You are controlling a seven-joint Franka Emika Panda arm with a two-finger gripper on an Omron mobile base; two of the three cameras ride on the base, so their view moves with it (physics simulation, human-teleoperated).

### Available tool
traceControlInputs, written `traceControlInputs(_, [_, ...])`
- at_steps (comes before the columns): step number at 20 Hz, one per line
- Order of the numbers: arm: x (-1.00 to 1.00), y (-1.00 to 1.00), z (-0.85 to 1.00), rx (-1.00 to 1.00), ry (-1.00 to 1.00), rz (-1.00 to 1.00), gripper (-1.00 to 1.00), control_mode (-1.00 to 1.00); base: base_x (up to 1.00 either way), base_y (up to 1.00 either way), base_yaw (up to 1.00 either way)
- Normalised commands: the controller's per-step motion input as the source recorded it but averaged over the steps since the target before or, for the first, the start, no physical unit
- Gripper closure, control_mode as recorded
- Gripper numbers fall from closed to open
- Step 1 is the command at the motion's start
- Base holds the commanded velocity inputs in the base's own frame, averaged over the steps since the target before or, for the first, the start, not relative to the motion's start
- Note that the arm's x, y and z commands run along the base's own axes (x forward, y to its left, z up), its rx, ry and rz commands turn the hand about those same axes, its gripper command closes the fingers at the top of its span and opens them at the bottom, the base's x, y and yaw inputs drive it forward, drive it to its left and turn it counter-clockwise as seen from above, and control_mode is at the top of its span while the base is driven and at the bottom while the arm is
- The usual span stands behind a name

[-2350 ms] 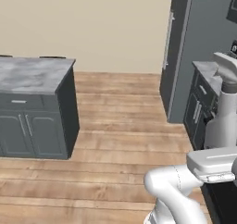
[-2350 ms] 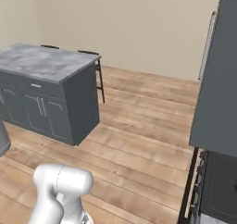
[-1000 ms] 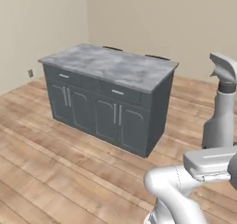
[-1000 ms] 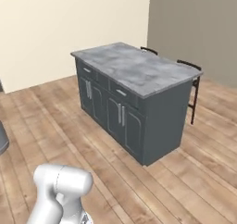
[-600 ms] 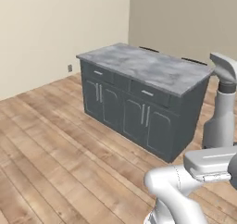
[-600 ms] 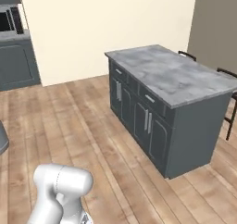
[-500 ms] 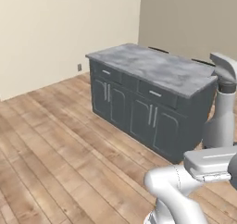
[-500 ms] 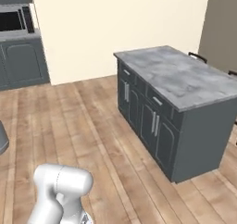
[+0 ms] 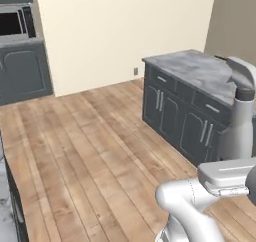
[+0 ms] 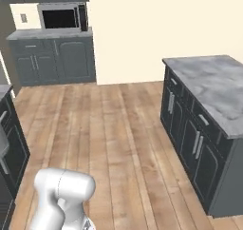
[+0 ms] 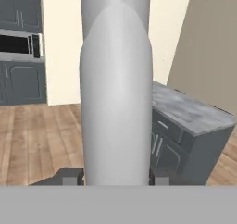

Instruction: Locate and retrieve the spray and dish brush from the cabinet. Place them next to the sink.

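Fingertips (image 11: 70, 176) sit one on each side of the spray (image 11: 115, 93), flush to its pale grey body, so the gripper (image 11: 115, 177) is pinching the bottle low down. Bottle stands upright between the tips in the hand view, wider at the shoulder, narrowing toward the neck at the top edge. No label, brand or writing readable on it; surface is plain and smooth.

Left base view shows the same spray (image 9: 238, 117) at the right edge, upright above the white arm's hand, whitish trigger head on top, dark collar under it. Fingers are hidden there by the hand body.

Beyond the bottle: kitchen island (image 10: 209, 124) with dark grey cupboard doors, drawers with bar handles and a grey marbled top, standing on the wood plank floor (image 10: 109, 129). Same island (image 9: 192, 103) is behind the bottle in the left base view. Cream wall (image 9: 120, 31) behind it. Microwave (image 10: 61, 17) is set in dark grey cupboards at the far wall, over a counter; no text legible on it. Small wall outlet (image 9: 135, 71) low by the island.
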Motion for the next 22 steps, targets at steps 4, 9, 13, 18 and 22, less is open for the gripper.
traceControlInputs(4, [0.00,0.00,0.00,0.00,0.00,0.00,1.00,1.00,0.29,0.00,0.48])
traceControlInputs(9, [0.00,0.00,0.00,0.00,0.00,0.00,1.00,1.00,0.21,0.00,0.49])
traceControlInputs(13, [0.00,0.00,0.00,0.00,0.00,0.00,1.00,1.00,0.05,0.00,0.50])
traceControlInputs(18, [0.00,0.00,0.00,0.00,0.00,0.00,1.00,1.00,0.16,0.10,0.47])
traceControlInputs(22, [0.00,0.00,0.00,0.00,0.00,0.00,1.00,1.00,0.10,0.08,0.50])
